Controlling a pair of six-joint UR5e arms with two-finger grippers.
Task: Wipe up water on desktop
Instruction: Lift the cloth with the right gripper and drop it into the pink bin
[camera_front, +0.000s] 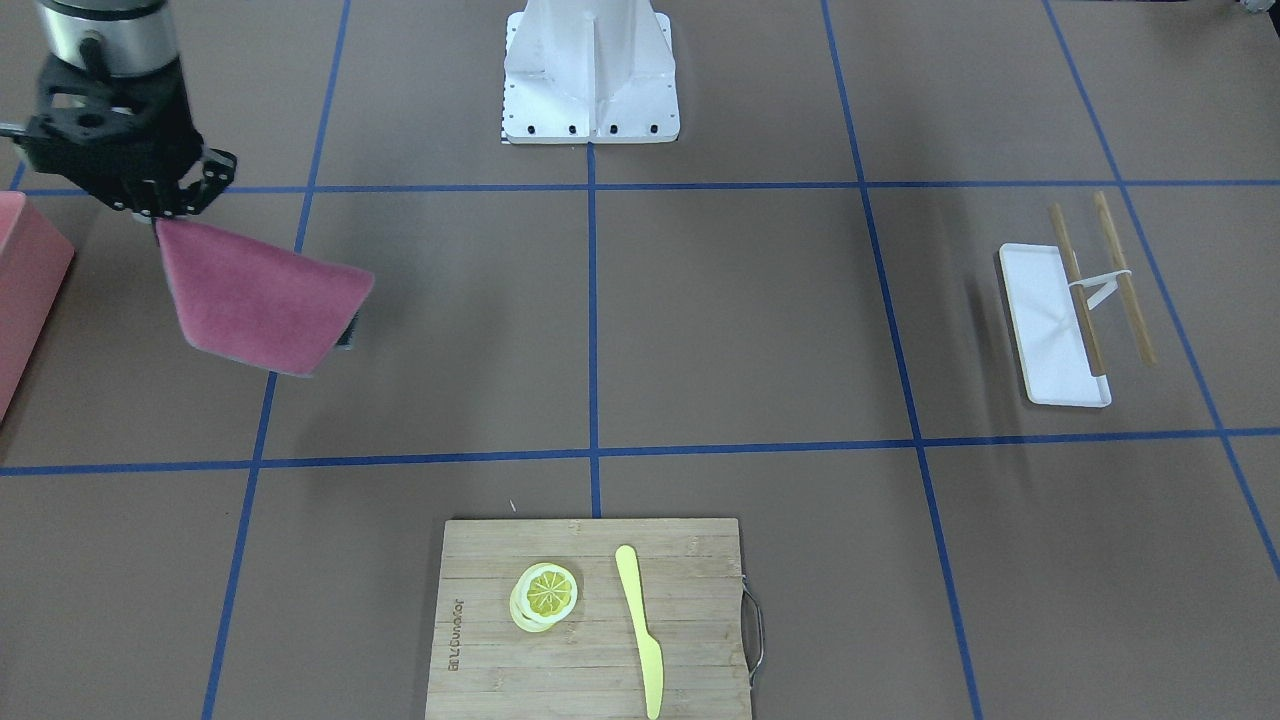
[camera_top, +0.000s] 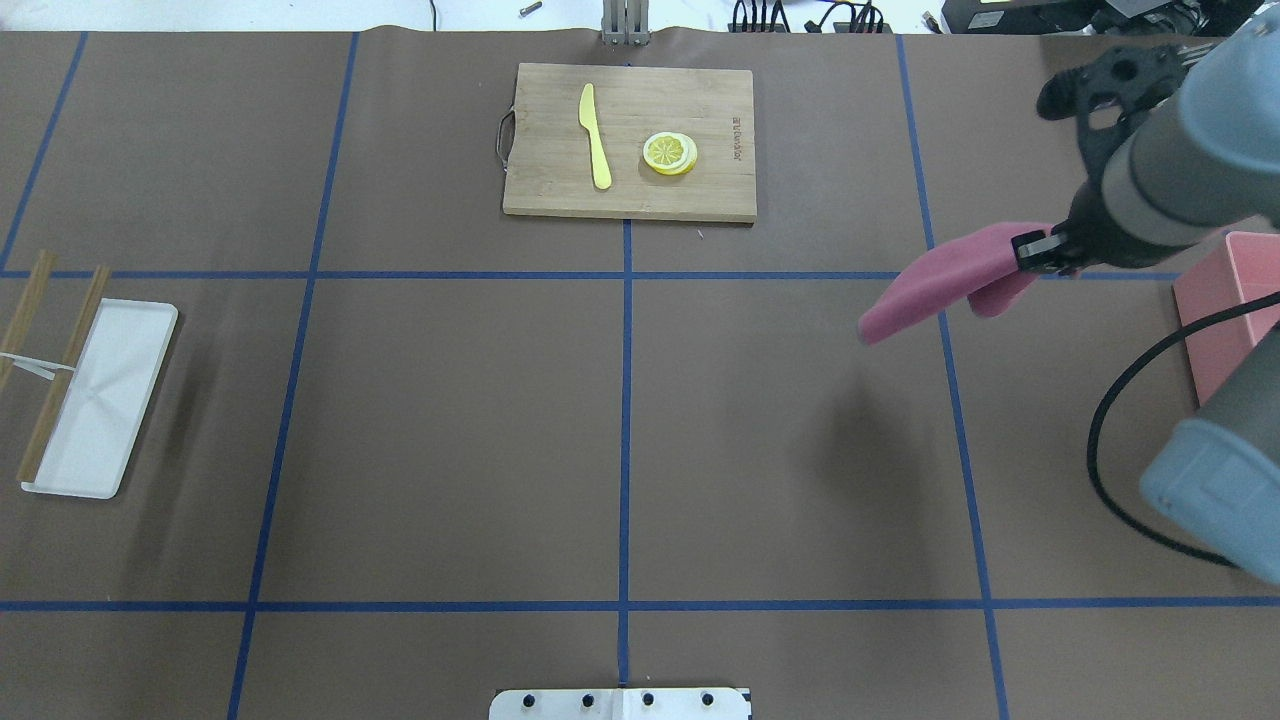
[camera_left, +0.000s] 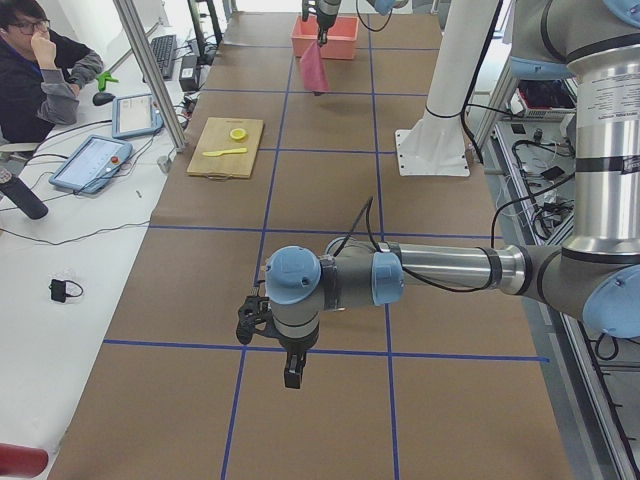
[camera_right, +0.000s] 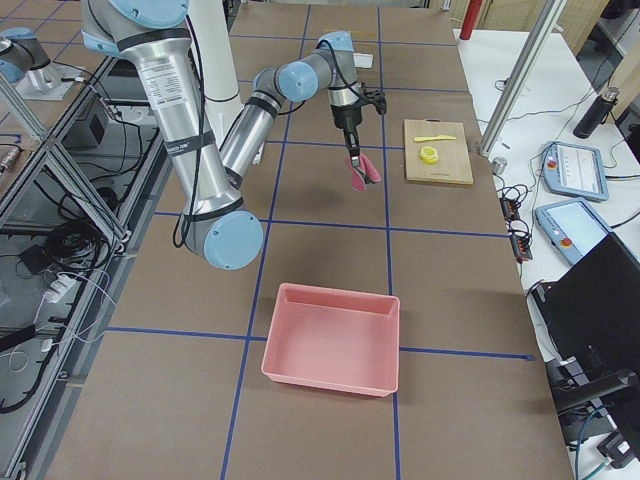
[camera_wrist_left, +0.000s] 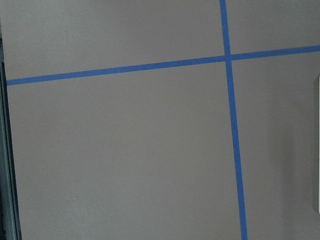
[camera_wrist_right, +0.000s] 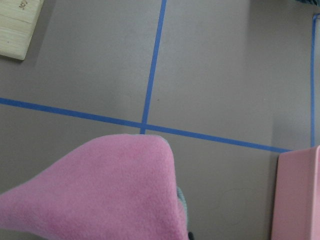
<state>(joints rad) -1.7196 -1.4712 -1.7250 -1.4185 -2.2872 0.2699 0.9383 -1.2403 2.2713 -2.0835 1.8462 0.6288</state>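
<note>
1. Overhead exterior view shows the right gripper (camera_top: 1040, 250) pinched tight on one edge of a cloth (camera_top: 935, 285). The cloth hangs in the air just beside the bin (camera_top: 1225, 300), on the side facing the middle of the table, and does not touch the desktop (camera_top: 450, 420).
2. The step in hand looks like the carry: the cloth is lifted and on its way to the bin, and no wiping is going on.
3. The desktop stretches away from the bin in every direction. No water can be made out on it in any view, so the spot to wipe cannot be told.
4. The next move likely calls for carrying the cloth over the bin and letting it go. As it hangs it curls over itself, so it may bunch up rather than spread.
5. The left gripper (camera_left: 290, 375) hovers over the desktop well away from the bin, at the table's other end. Only a side view shows it, so whether it is wide or narrow cannot be told.
6. The cloth is pink, soft and fleecy, roughly rectangular with rounded corners. The desktop is flat, matte and brown, crossed by thin blue tape lines (camera_top: 626, 420). The bin is pink, rigid, smooth-walled and box-shaped.
</note>
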